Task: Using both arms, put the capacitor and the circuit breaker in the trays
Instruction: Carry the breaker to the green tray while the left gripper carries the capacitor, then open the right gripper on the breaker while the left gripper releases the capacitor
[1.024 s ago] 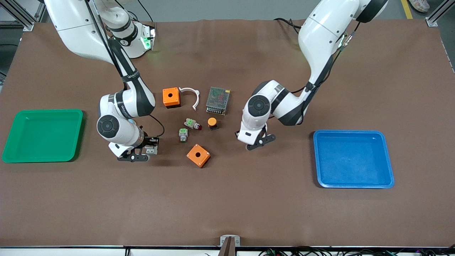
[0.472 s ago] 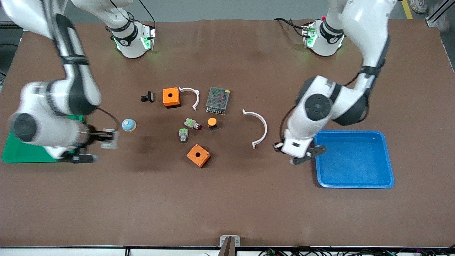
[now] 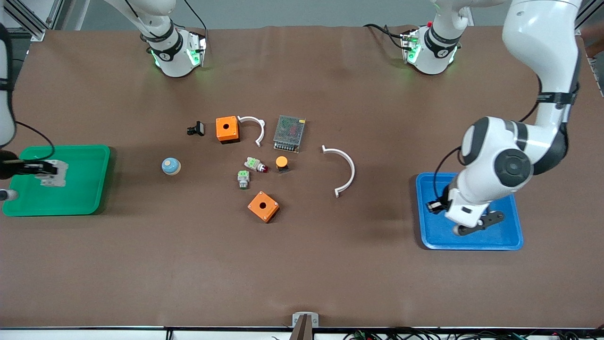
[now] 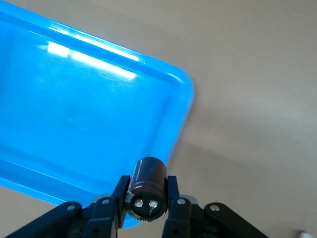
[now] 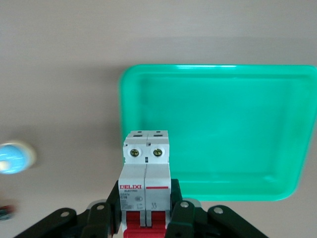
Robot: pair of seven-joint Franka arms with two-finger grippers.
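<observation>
My right gripper [image 3: 46,168] is shut on the circuit breaker [image 3: 55,168], a white-grey block with red levers, and holds it over the green tray [image 3: 89,198]. The right wrist view shows the breaker [image 5: 146,171] between the fingers [image 5: 181,213], above the near rim of the green tray [image 5: 223,124]. My left gripper [image 3: 435,207] is shut on the capacitor [image 4: 147,183], a small dark cylinder with two silver terminals. It hangs over the corner of the blue tray [image 3: 472,242] toward the table's middle. The left wrist view shows that tray [image 4: 74,124] below.
In the table's middle lie two orange boxes [image 3: 227,129] [image 3: 263,206], two white curved clips [image 3: 252,126] [image 3: 343,169], a metal mesh unit [image 3: 289,133], a black clip [image 3: 196,128], a blue-domed button [image 3: 170,165], an orange-capped button [image 3: 281,163] and two green-topped parts [image 3: 243,179].
Both arms have swung outward from the table's middle. The right gripper carried the circuit breaker to over the green tray; the left carried the capacitor to over the blue tray.
</observation>
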